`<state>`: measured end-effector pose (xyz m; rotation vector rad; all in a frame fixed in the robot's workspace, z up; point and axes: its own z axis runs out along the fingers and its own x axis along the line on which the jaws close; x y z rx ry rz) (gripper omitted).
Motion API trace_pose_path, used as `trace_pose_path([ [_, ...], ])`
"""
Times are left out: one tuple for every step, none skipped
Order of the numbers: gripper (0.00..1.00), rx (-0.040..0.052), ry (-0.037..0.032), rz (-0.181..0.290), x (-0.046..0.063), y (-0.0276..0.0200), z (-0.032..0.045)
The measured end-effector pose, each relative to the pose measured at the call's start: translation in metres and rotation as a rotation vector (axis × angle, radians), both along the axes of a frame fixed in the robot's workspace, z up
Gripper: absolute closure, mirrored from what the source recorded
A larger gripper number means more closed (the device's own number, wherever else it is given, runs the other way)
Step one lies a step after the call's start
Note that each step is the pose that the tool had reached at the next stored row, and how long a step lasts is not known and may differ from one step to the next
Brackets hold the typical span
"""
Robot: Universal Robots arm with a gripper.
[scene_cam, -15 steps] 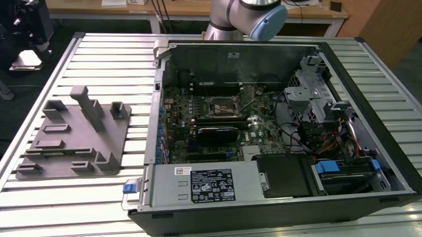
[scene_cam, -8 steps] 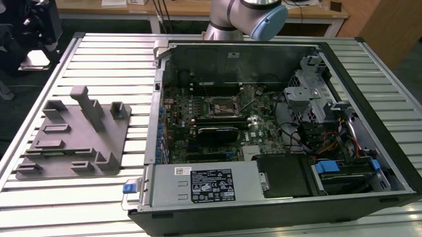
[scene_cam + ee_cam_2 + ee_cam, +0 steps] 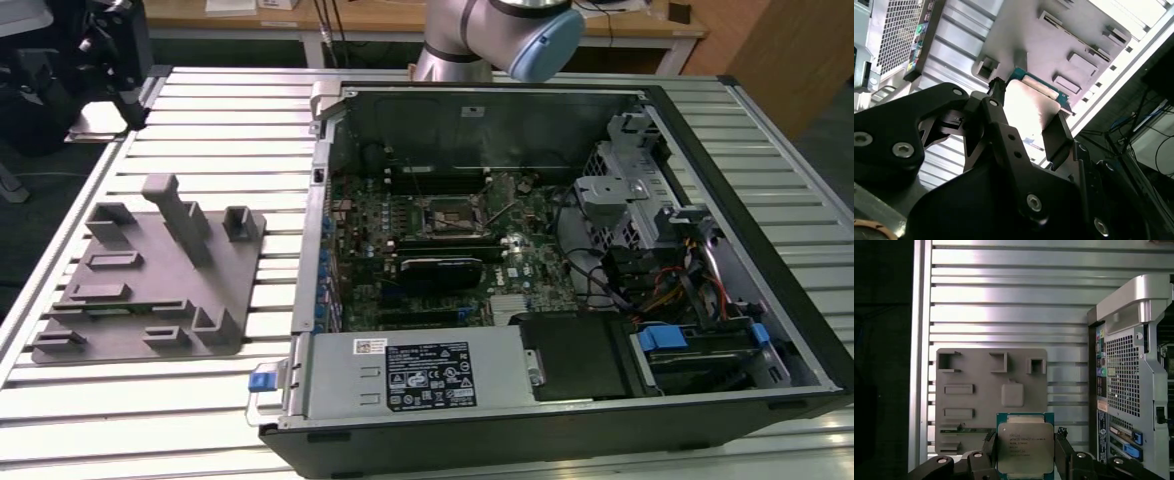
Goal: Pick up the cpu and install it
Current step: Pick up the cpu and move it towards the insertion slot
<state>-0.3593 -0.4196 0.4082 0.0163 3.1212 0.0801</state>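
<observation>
**Item: cpu, held in the gripper, clear of the fixture**

Location. We record the cpu (image 3: 1025,446) between the two fingers (image 3: 1056,137) of the gripper (image 3: 1028,119), seen in both wrist views. It hangs apart from the grey fixture plate (image 3: 979,400), which lies on the slatted table (image 3: 227,130) beyond it. The open computer case (image 3: 787,270) stands beside that plate. Its socket (image 3: 451,213) sits near the middle of the board and carries no chip that we can make out.

End effector. The fingers are closed onto the cpu, one on each of two opposite sides. The metal top faces the first wrist camera. We cannot tell whether the pads bear on the metal lid's edge or on the green board that rims it.

Description. A small, flat, square chip. Its silver-grey lid shines in the second wrist view, and a narrow green border shows around it.

Handling, in our judgement:
- Weight: light, no burden to the arm.
- Stiffness: rigid and thin; it will not flex under a modest squeeze.
- Surface: smooth metal, likely slippery under hard pads.
- Fragility: high on the contact face, which is turned away from us, and at the thin green corners.
- Hold: by two opposite edges, as now, kept level, with nothing pressing on either flat face.
</observation>
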Motion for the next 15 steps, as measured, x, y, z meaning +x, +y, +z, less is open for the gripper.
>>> trace_pose_path([
  [0.46,0.0,0.0001,0.0,0.003,0.0,0.0],
  [0.46,0.0,0.0003,0.0,0.005,0.0,0.0],
  [0.46,0.0,0.0003,0.0,0.008,0.0,-0.0001],
  [0.46,0.0,0.0005,0.0,0.011,0.0,0.0],
  [0.46,-0.0001,0.0007,0.0,0.013,0.0,0.0],
  [0.46,-0.0001,0.0009,0.0,0.016,0.0,0.0],
  [0.46,0.0,0.001,0.0,0.019,0.0,0.0],
  [0.46,0.0,0.0011,0.0,0.021,0.0,0.0],
  [0.46,0.0,0.0013,0.0,0.024,0.0,0.0],
  [0.46,0.0001,0.0013,0.0,0.026,0.0,-0.0001],
  [0.46,0.0,0.0014,0.0,0.029,0.0,0.0],
  [0.46,0.0,0.0016,0.0,0.031,0.0,0.0],
  [0.46,0.0,0.0017,0.0,0.034,0.0,0.0],
  [0.46,0.0,0.0018,0.0,0.036,0.0,0.0],
  [0.46,0.0,0.0019,0.0,0.039,0.0,0.0],
])
